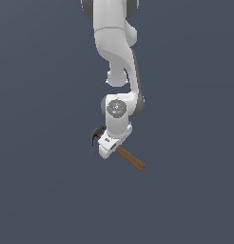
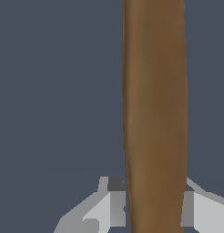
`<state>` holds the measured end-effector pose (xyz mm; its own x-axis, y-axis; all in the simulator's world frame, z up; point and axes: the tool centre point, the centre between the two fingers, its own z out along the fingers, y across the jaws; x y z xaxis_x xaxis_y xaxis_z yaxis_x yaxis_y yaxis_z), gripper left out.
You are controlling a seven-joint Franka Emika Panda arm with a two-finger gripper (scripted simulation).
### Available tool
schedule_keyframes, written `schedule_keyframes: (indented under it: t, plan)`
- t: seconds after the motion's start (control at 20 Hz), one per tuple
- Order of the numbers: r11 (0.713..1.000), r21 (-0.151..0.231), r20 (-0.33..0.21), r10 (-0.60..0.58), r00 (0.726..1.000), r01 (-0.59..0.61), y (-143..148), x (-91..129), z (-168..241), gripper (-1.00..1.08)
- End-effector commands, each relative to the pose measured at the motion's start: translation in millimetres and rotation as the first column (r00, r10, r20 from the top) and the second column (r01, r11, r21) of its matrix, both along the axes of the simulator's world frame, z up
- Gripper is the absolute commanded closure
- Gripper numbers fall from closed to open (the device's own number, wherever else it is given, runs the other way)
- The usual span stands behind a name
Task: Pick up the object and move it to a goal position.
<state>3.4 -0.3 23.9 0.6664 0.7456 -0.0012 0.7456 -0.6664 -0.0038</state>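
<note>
A brown wooden hammer handle (image 2: 155, 113) fills the wrist view, clamped between the gripper's (image 2: 152, 207) two grey fingers (image 2: 114, 202). In the exterior view, the white arm (image 1: 116, 47) reaches down to the small claw hammer (image 1: 130, 159); its dark head (image 1: 97, 133) points to that view's left, the handle slanting down right

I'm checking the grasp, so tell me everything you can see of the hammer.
The hammer is a small claw hammer: dark, curved metal-looking head and slim brown wooden-looking handle. In the exterior view it lies aslant, head toward that view's left, handle running down toward its right. The gripper covers its neck. In the wrist view the handle passes between the fingers, both set against its sides.
</note>
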Motion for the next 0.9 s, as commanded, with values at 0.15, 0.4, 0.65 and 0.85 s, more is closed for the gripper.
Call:
schedule_keyframes:
  t: [0.15,0.4,0.65,0.85]
  plan:
    - [1.0,-0.001,0.004,0.0,1.0,0.0,19,-10,21,1.08]
    - [1.0,-0.002,0.004,-0.001,1.0,0.001,48,-26,50,1.08]
    - [1.0,-0.003,0.004,-0.002,1.0,0.002,77,-42,78,1.08]
    - [1.0,-0.003,0.004,-0.003,1.0,0.003,94,-51,96,1.08]
